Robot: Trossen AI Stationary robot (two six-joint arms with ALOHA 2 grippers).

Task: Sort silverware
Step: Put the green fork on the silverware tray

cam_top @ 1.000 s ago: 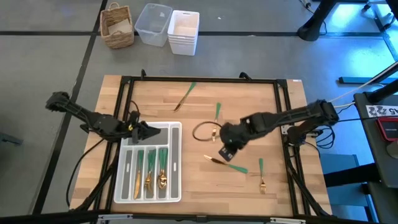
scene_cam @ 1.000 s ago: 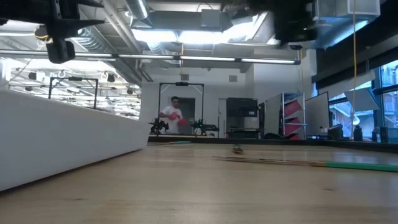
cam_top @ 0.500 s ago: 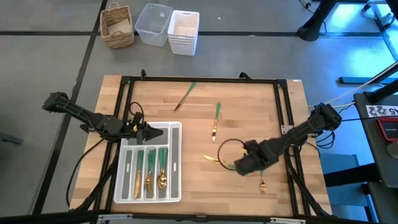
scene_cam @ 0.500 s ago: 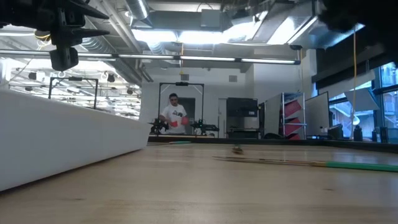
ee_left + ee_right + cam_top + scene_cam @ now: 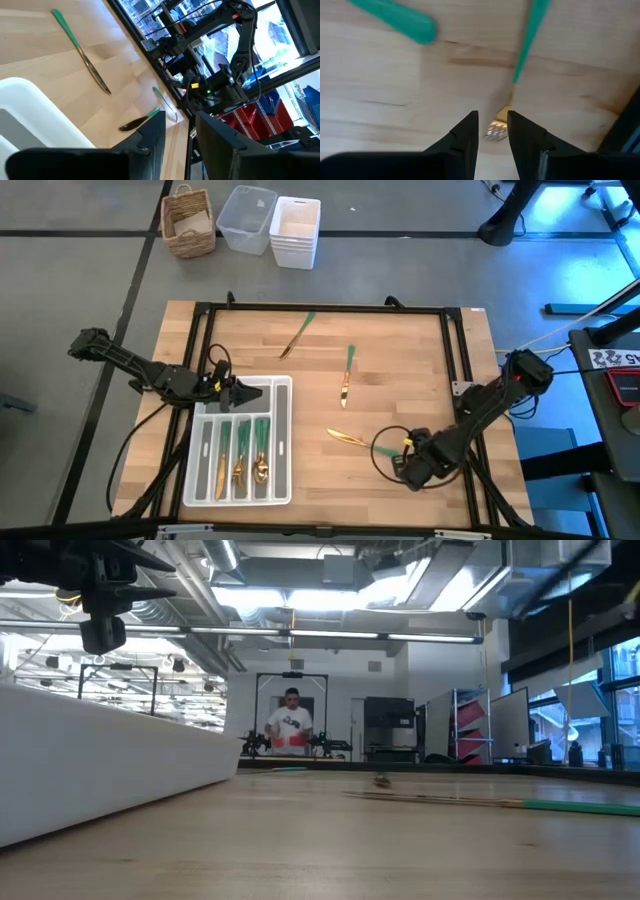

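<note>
Gold-headed, green-handled silverware lies on the wooden table. In the high view a knife [image 5: 298, 335] and a second piece [image 5: 347, 374] lie toward the far side, and another knife [image 5: 348, 439] lies near the middle. My right gripper [image 5: 412, 470] is low over the near right part of the table. In its wrist view it [image 5: 492, 122] is open, with a fork's gold head [image 5: 497, 129] lying flat between the fingertips. My left gripper [image 5: 235, 392] hovers open over the far end of the white tray [image 5: 287, 440], which holds several pieces [image 5: 245, 452].
A wicker basket [image 5: 190, 222] and white bins [image 5: 295, 230] stand on the floor beyond the table. A black frame [image 5: 465, 380] runs around the tabletop. The tray's white wall [image 5: 100, 775] fills the low view's left. A person [image 5: 290, 725] stands far behind.
My right gripper has moved from the table's middle toward the near right corner and come down over the fork there. The knife it covered earlier now shows. The left arm has stayed over the tray's far end.
</note>
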